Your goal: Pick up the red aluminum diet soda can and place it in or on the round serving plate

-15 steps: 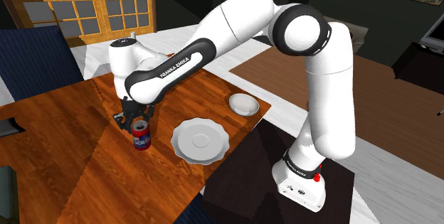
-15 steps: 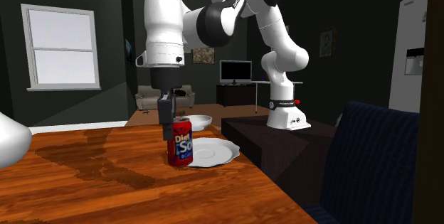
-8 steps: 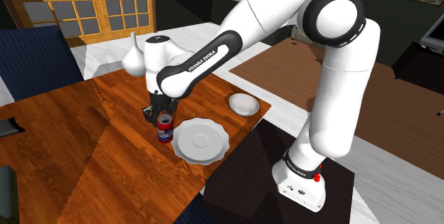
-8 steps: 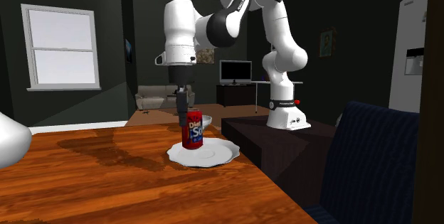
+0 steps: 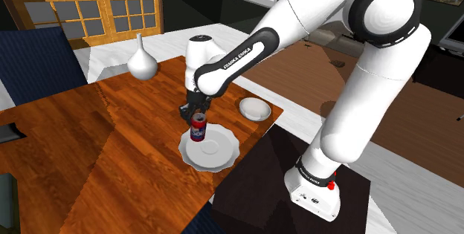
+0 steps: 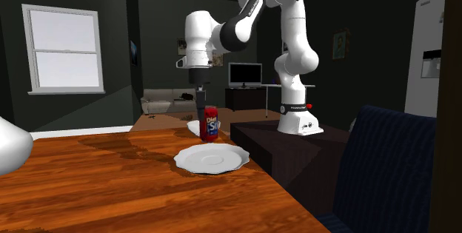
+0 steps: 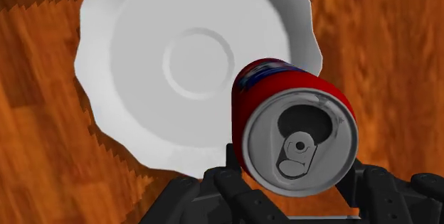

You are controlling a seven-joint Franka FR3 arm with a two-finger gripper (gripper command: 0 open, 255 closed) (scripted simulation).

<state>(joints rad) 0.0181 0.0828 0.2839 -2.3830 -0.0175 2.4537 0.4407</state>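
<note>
A red soda can (image 5: 198, 127) with a blue and white label hangs upright, and my black gripper (image 5: 195, 114) is shut on it from above. The can sits over the rim of the round white plate (image 5: 210, 151) with a scalloped edge, on the side away from the stand. In the second exterior view the can (image 6: 211, 124) floats a little above the plate's (image 6: 212, 160) far rim. In the wrist view the can's silver top (image 7: 299, 139) sits between the two fingers (image 7: 213, 187), and the plate's (image 7: 178, 59) middle lies beside it, uncovered.
A small white bowl (image 5: 255, 108) sits near the wooden table's corner beside the plate. A white vase (image 5: 140, 60) stands at the table's far side. A dark blue chair (image 5: 33, 62) is at the shoulder view's left. The dark stand (image 5: 275, 173) borders the table.
The arm has carried the can toward the shoulder view's right, from above the bare table beside the plate to over the plate's rim. The grip has stayed shut on the can.
</note>
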